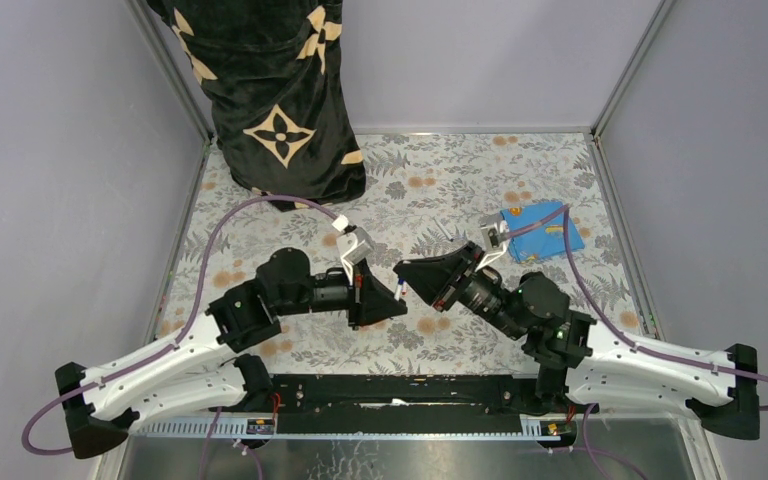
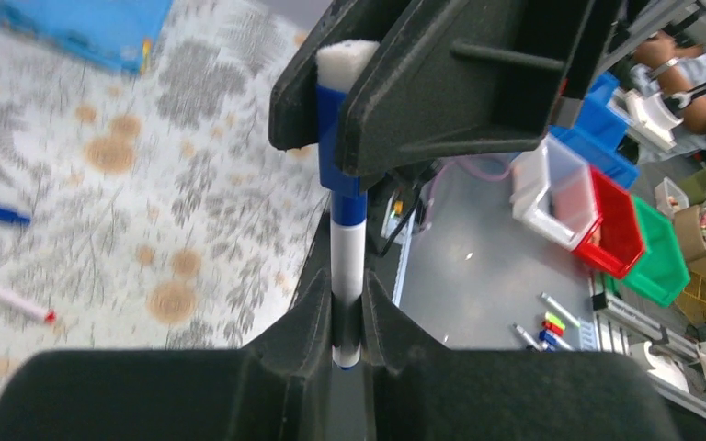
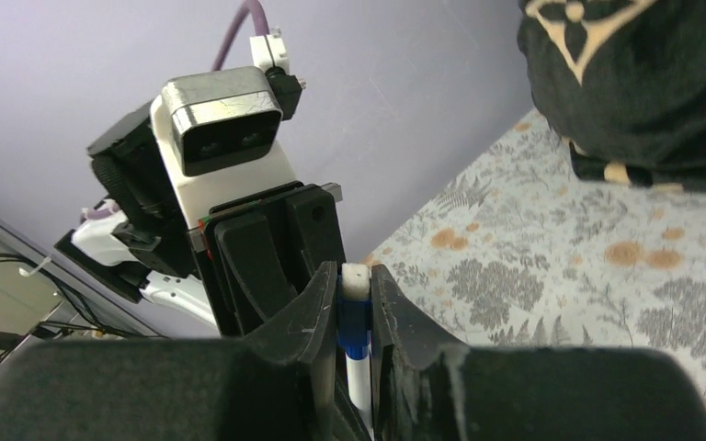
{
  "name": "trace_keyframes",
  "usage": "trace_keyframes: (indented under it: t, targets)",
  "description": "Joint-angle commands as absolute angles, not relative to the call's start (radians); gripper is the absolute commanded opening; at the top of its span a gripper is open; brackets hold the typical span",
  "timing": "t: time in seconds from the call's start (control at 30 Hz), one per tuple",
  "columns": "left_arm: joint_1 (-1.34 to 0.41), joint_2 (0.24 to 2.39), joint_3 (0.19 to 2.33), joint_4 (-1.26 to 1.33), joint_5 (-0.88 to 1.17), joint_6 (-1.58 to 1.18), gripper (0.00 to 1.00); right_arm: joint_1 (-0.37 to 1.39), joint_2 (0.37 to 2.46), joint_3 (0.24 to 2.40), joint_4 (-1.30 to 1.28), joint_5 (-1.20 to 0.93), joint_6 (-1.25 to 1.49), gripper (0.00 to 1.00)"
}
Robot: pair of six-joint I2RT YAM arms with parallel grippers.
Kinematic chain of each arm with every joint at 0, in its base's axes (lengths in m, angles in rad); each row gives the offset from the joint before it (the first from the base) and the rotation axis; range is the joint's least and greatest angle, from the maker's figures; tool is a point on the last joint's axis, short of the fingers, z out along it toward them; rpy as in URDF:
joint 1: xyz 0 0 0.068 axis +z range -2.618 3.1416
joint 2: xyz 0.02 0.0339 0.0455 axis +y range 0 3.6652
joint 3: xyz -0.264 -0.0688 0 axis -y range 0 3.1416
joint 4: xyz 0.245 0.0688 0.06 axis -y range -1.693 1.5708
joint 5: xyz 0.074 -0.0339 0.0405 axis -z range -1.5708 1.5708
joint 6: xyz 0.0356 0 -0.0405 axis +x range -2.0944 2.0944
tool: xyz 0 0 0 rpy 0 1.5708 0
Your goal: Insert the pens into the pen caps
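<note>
My two grippers meet tip to tip above the middle of the table. My left gripper (image 1: 380,295) (image 2: 347,289) is shut on a white pen barrel (image 2: 347,262). My right gripper (image 1: 415,275) (image 3: 354,285) is shut on a blue pen cap (image 3: 353,322) (image 2: 335,129) with a white end. The pen's blue front end sits in the cap's mouth, both in one line. A red-tipped pen (image 2: 9,299) and a loose blue cap (image 2: 2,214) lie on the floral mat. The third pen and the red cap are out of view.
A blue folded cloth (image 1: 540,232) lies at the back right of the mat. A black patterned garment (image 1: 270,90) hangs at the back left. Purple walls enclose the table. Coloured bins (image 2: 607,211) stand beyond the near edge.
</note>
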State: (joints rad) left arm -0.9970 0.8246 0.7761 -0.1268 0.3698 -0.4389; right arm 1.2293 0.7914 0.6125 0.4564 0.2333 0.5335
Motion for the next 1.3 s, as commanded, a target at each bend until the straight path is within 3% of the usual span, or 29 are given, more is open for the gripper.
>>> trace_keyframes:
  t: [0.0, 0.63, 0.77, 1.0, 1.27]
  targets:
    - [-0.945, 0.786, 0.923, 0.388, 0.320, -0.433, 0.00, 1.318, 0.835, 0.681, 0.088, -0.008, 0.434, 0.00]
    - [-0.945, 0.835, 0.997, 0.287, 0.477, -0.372, 0.00, 1.318, 0.792, 0.828, 0.128, -0.048, 0.262, 0.00]
    - [-0.946, 0.843, 0.989, 0.287, 0.486, -0.380, 0.00, 1.318, 0.770, 0.828, 0.164, -0.030, 0.267, 0.09]
    - [-0.945, 0.832, 0.972, 0.288, 0.477, -0.390, 0.00, 1.318, 0.748, 0.839, 0.199, -0.019, 0.271, 0.38]
    - [-0.946, 0.822, 0.961, 0.281, 0.479, -0.391, 0.00, 1.318, 0.699, 0.826, 0.240, -0.005, 0.287, 0.48]
